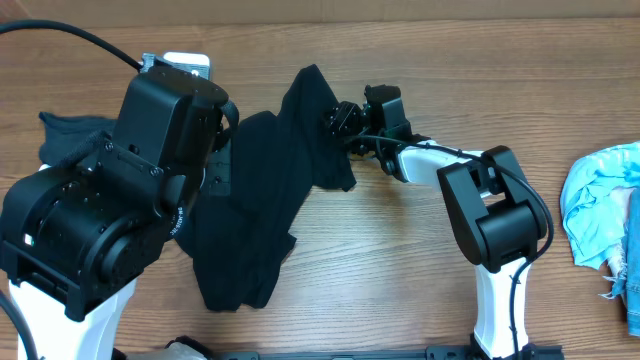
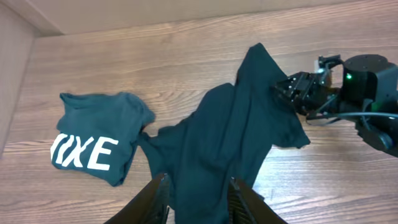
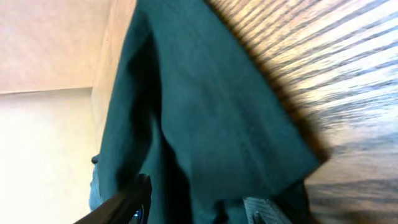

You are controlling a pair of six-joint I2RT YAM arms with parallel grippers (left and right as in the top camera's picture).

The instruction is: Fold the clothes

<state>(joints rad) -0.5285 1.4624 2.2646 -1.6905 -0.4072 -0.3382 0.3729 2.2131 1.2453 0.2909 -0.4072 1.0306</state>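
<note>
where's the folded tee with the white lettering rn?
Far left of the table in overhead, mostly hidden behind the left arm; left wrist view shows the folded tee lying left of the dark shirt, nearly touching it.

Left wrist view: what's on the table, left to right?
folded shirt with white lettering → dark garment spread across the middle → right end effector closing on the garment's upper right edge → right arm behind it.

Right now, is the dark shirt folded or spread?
Not folded: shirt lies crumpled in long ridges, one edge between the open right fingers.
</note>
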